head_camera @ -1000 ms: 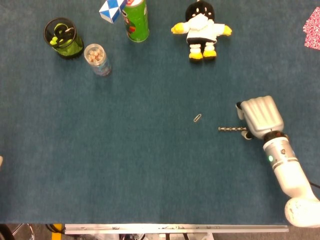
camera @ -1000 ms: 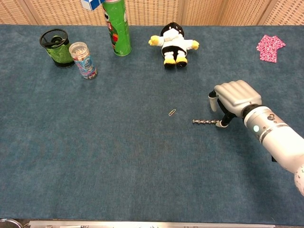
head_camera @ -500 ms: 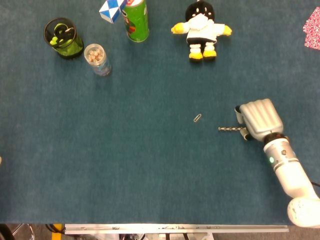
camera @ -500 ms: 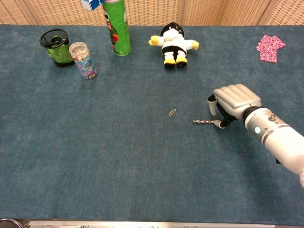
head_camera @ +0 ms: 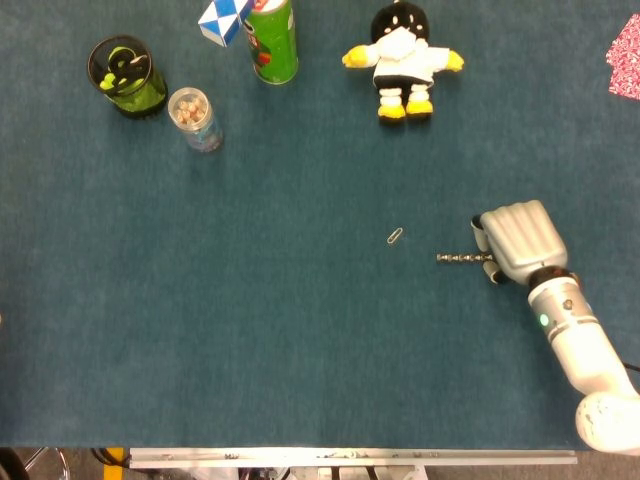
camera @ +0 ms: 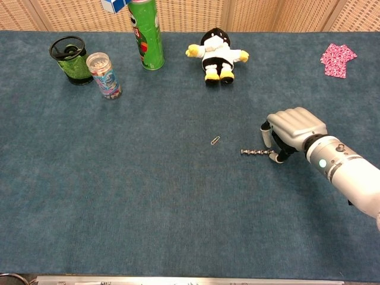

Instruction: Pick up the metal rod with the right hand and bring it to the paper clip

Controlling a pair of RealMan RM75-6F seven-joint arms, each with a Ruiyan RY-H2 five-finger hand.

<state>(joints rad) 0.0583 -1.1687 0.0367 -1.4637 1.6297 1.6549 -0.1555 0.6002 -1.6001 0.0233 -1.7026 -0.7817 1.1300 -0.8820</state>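
Note:
The metal rod [head_camera: 461, 258] [camera: 256, 152] lies flat on the blue cloth, a short ridged bar pointing left to right. The small paper clip [head_camera: 396, 236] [camera: 214, 141] rests on the cloth a short way to its upper left. My right hand [head_camera: 517, 240] [camera: 292, 127] hovers over the rod's right end with its fingers curled downward, a fingertip [camera: 278, 158] on the far side of that end and the thumb on the near side. Whether they press on the rod is hidden under the hand. My left hand does not appear in either view.
Along the far edge stand a green mesh cup [head_camera: 125, 75], a clear jar [head_camera: 193, 117], a tall green can [head_camera: 272, 40] with a blue-white cube [head_camera: 222, 20] beside it, and a plush doll [head_camera: 402, 60]. A pink cloth [camera: 337, 60] lies at the far right.
The right hand has settled slightly lower and closer over the rod's right end, its thumb drawing in. Rod and paper clip have not moved.

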